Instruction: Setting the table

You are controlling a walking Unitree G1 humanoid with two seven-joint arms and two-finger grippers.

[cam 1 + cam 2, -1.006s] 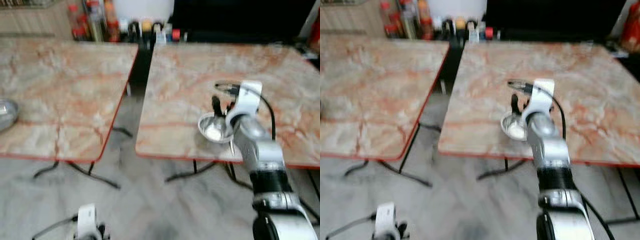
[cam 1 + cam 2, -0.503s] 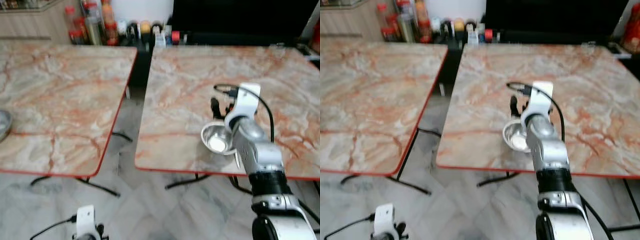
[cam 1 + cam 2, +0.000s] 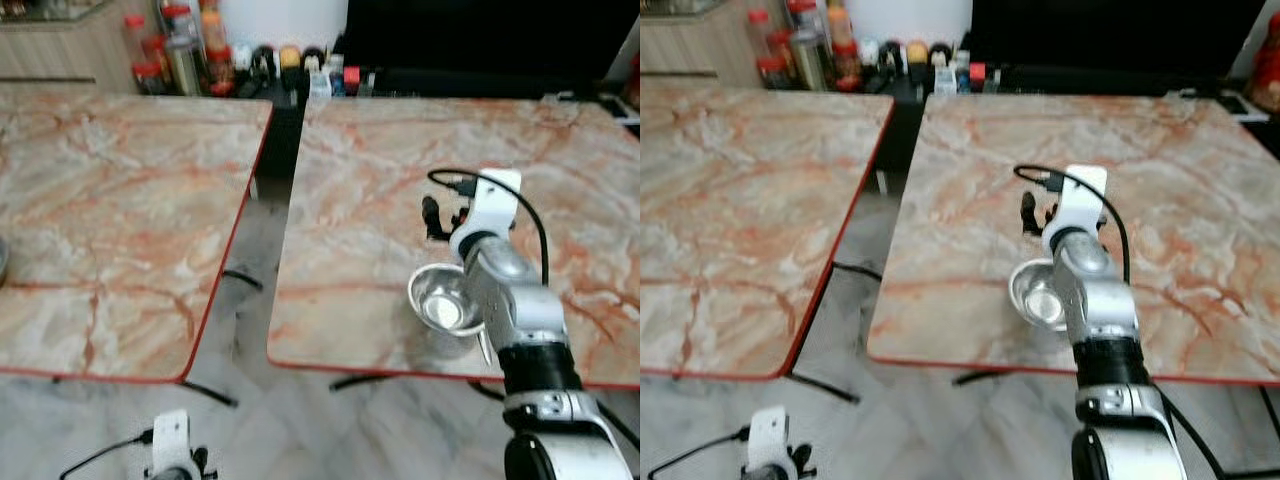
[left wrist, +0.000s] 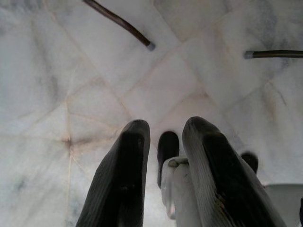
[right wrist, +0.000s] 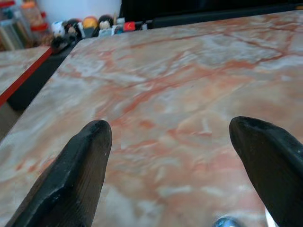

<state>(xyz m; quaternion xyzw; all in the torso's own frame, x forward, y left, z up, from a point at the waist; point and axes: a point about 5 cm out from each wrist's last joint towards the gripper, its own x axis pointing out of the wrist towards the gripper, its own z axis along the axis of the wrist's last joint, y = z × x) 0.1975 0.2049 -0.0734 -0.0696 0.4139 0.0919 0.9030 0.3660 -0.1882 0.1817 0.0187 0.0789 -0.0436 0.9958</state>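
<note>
Above the right table (image 3: 380,180), right hand (image 5: 177,170) spread wide over marble; steel bowl (image 3: 445,300) underneath.

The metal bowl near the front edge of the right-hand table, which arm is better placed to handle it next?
Right. The right gripper hangs open over the right-hand table, just beyond the metal bowl standing near its front edge. The left gripper hangs low, pointed at the floor, nowhere near the bowl.

2 tables side by side, a gap between them.
A bowl (image 3: 445,300) sits near the right table (image 3: 380,170)'s near edge; bottles (image 3: 190,50) stand behind the left table (image 3: 120,200).
</note>
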